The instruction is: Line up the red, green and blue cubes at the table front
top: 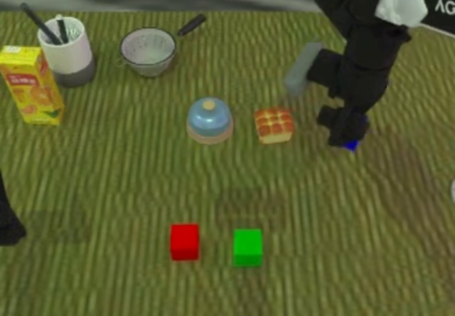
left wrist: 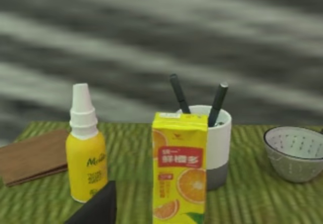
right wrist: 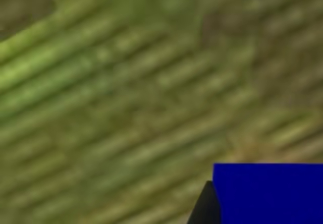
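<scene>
The red cube (top: 185, 241) and the green cube (top: 247, 247) sit side by side near the table's (top: 106, 188) front edge, a small gap between them. The blue cube (top: 350, 145) lies at the right middle of the table, right of the bun, and is mostly hidden under my right gripper (top: 345, 132), which is down over it. In the right wrist view the blue cube (right wrist: 267, 193) fills one corner, close against the gripper. My left arm (top: 7, 223) is parked at the left edge, its gripper open and holding nothing.
An orange-brown bun (top: 274, 125) and a blue bell (top: 210, 119) stand mid-table. At the back left are a yellow juice carton (top: 30, 85), a white pen cup (top: 67, 49) and a strainer bowl (top: 148, 49). A yellow bottle (left wrist: 86, 156) stands beside the carton.
</scene>
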Motion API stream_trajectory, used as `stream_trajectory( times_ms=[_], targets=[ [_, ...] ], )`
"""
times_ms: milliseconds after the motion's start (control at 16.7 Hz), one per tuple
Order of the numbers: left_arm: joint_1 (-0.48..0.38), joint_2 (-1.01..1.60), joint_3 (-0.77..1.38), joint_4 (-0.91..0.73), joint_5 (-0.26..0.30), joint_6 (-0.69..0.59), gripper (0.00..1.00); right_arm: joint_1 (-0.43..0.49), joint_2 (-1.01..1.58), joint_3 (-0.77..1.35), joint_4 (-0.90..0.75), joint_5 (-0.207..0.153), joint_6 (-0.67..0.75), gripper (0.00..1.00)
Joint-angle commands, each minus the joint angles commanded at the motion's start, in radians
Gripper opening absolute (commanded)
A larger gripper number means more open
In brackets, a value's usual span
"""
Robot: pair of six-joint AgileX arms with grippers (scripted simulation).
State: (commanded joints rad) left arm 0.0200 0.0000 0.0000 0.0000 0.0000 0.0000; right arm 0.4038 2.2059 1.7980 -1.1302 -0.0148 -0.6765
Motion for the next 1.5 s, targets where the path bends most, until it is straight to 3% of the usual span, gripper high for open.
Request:
stream_trajectory(
  times_ms=[360, 540, 900, 1260, 1500],
  targets=[
    [0.0, 0.0, 0.0, 0.0, 0.0, 0.0, 1.0, 0.227, -0.252, -0.374, 0.084, -0.007, -0.157, 0.0],
    [0.0, 0.0, 0.0, 0.0, 0.0, 0.0, 1.0, 0.286, -0.318, -0.445, 0.108, -0.008, -0.198, 0.0],
    [0.0, 0.0, 0.0, 0.0, 0.0, 0.0, 1.0, 0.285, -0.311, -0.458, 0.123, -0.008, -0.197, 0.0],
    [0.0, 0.0, 0.0, 0.0, 0.0, 0.0, 1.0, 0.288, -0.234, -0.581, 0.337, -0.008, -0.198, 0.0],
    [0.0, 0.0, 0.0, 0.0, 0.0, 0.0, 1.0, 0.288, -0.216, -0.604, 0.37, -0.007, -0.198, 0.0]
  ],
)
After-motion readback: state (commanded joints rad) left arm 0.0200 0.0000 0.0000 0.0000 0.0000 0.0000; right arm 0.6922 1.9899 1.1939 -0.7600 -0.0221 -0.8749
